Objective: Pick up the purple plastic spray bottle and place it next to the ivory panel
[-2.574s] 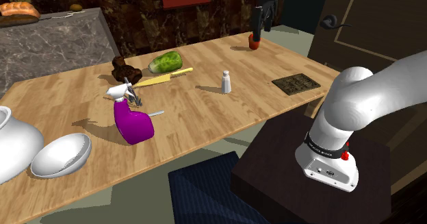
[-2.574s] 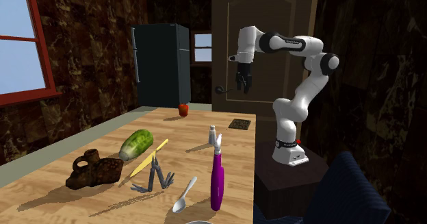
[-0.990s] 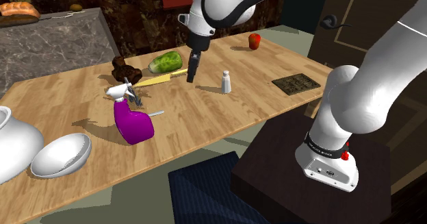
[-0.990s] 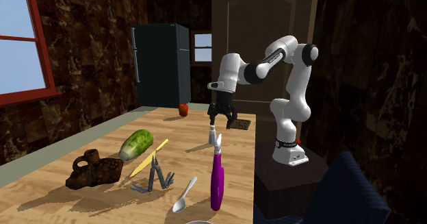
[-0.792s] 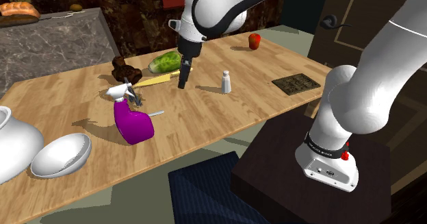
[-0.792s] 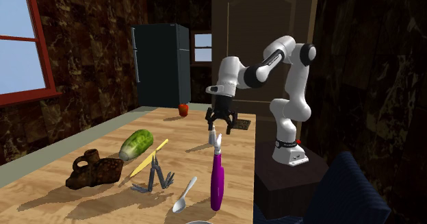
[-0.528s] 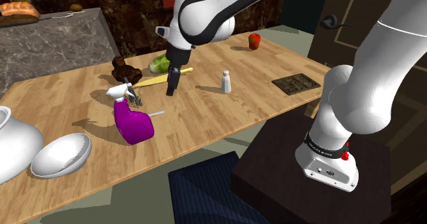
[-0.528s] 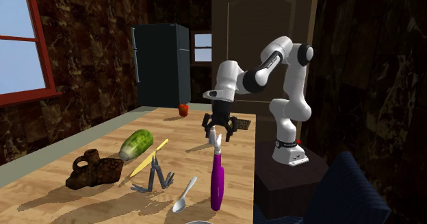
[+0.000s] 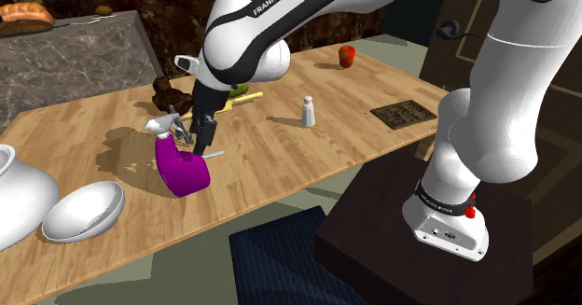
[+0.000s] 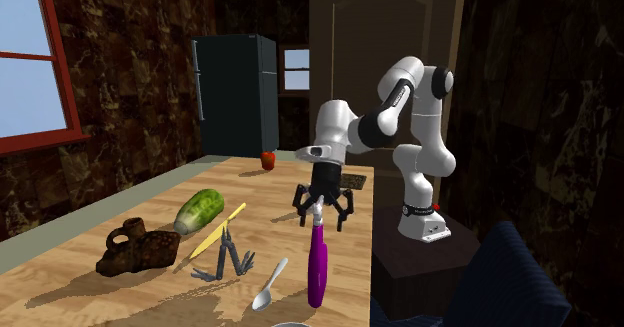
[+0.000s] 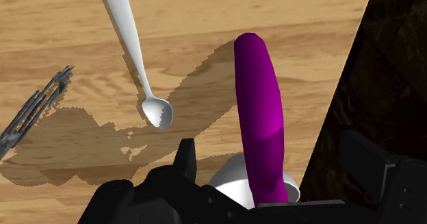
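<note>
In the middle left of the shoulder view, the white arm (image 9: pixel 261 33) has been swung down across the desk (image 9: pixel 308 154) from the upper right of the frame, where it was parked seconds ago. The purple spray bottle (image 9: pixel 182 171) is found unmoved, standing near the desk's lower edge, left of centre. The flat panel (image 9: pixel 403 115), drawn dark here, is left well apart at the frame's right. And now the gripper (image 10: pixel 322 213) has been brought down beside the bottle's white spray head (image 9: pixel 160 123), with the fingers (image 11: pixel 185 157) held apart and no contact seen. The approach is judged not yet done; a closing on the bottle is called for before any lift.
</note>
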`<action>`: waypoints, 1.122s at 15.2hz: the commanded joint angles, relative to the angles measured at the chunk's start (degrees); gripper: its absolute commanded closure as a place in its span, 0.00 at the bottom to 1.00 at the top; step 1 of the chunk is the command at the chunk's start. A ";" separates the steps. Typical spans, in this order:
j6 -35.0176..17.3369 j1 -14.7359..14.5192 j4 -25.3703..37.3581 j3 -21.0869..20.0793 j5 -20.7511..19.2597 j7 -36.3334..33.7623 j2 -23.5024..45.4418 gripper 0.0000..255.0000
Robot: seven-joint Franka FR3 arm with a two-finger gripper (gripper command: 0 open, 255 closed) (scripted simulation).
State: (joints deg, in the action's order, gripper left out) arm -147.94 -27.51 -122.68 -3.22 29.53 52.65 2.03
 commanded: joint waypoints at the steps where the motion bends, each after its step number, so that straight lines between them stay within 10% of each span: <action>1: -0.66 -0.47 1.55 -0.67 1.76 2.79 1.63 0.00; 16: -4.54 -1.15 3.36 -1.63 3.28 3.92 7.04 0.00; 17: -4.54 -1.15 3.36 -1.63 3.28 3.92 7.04 1.00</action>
State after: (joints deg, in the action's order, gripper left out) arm -152.48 -28.67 -119.31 -4.85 32.81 56.57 9.07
